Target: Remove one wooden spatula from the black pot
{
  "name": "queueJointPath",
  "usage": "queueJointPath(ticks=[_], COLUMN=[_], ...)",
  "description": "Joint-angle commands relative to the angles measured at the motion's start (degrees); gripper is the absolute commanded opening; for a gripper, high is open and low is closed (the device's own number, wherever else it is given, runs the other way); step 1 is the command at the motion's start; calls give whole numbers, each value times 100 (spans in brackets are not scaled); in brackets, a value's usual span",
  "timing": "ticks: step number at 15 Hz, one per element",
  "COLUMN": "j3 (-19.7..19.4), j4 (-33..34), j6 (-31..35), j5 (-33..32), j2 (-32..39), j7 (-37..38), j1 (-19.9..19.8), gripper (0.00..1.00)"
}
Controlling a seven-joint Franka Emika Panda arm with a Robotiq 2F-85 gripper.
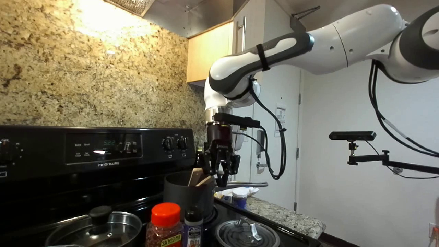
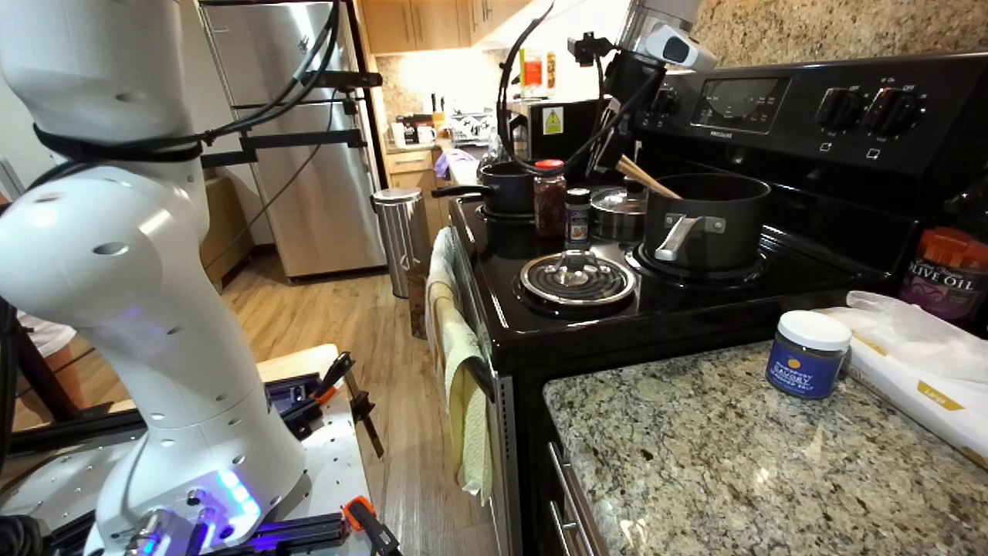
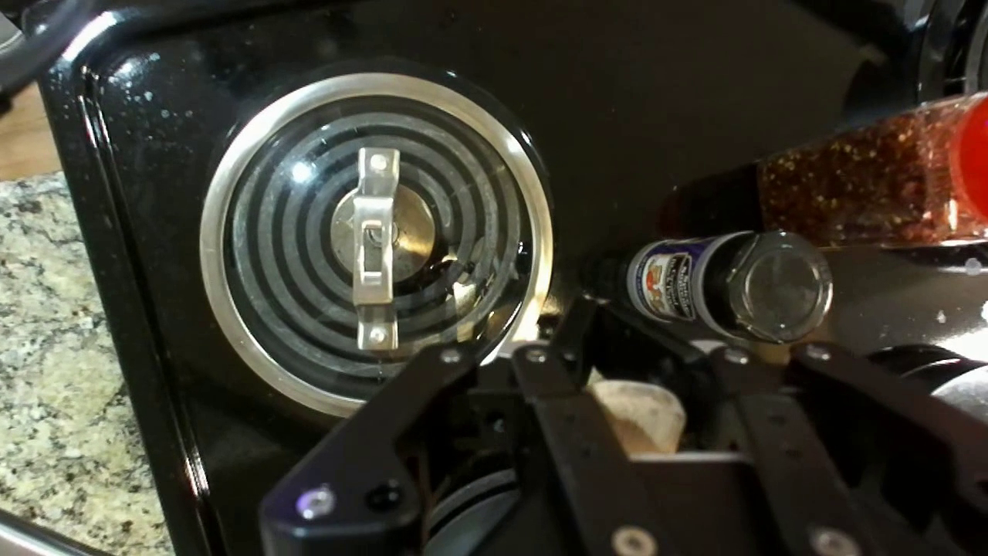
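Note:
The black pot [image 1: 187, 195] stands on a back burner and also shows in an exterior view [image 2: 708, 224]. Two wooden utensils lean in it: a slim pale wooden spatula [image 1: 205, 180] and a browner, wider one [image 1: 194, 176]. Their ends also rise above the rim in an exterior view [image 2: 647, 177]. My gripper [image 1: 221, 176] points down beside the pot's rim, close to the utensil ends. It also shows in an exterior view [image 2: 604, 158]. In the wrist view a wooden end [image 3: 644, 409] shows between the nearly closed fingers [image 3: 629, 340]; I cannot tell whether they touch it.
A glass lid [image 3: 378, 239] lies on the front burner. A spice bottle [image 3: 679, 278] and a red-lidded jar [image 3: 857, 185] stand close by. A steel pan with a glass lid [image 1: 99, 230] and a black saucepan [image 2: 509, 185] are farther along. A blue jar [image 2: 806, 363] is on the counter.

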Motion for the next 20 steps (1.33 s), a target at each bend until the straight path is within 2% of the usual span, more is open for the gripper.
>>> queueJointPath(ticks=[1,4,5,6,8,16,20], j3=[21,19,14,11,4,-32,-62], j4=[-81,-76,-87,-83,-63,204,543], j6=[-10,-27,-4,7,38,141,54], j5=[95,65,44,14,-9,-148,-169], j2=[-66,-77,-91,-95,-93,93,271], j7=[-260,-331,-318,-322,-323,-376,-365], j1=[-55,-55,-50,-46,-44,-50,-77], gripper=[9,9,34,35,47,98,100])
